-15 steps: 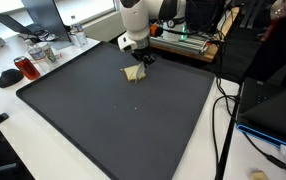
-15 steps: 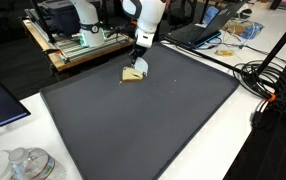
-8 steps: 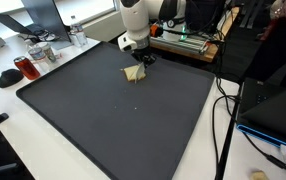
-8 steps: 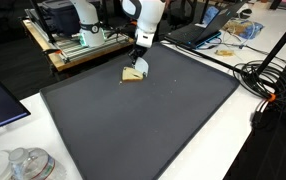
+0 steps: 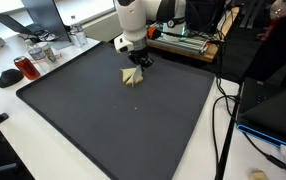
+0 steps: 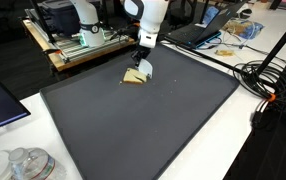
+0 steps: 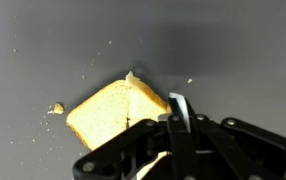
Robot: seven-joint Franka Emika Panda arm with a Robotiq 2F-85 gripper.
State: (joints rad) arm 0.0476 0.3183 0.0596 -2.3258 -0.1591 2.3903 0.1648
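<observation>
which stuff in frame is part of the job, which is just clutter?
In hand:
- gripper, shut at the edge of the yellow wedge
- crumb beside it
- dark mat under it

Lying about, off the mat:
- red container
- cables
- laptop
- plastic bottle

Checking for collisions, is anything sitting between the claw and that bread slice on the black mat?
Only the thin pale blade in the claw's jaws. The shut claw sits right at the edge of the bread slice; only a crumb lies beside it on the mat.
</observation>
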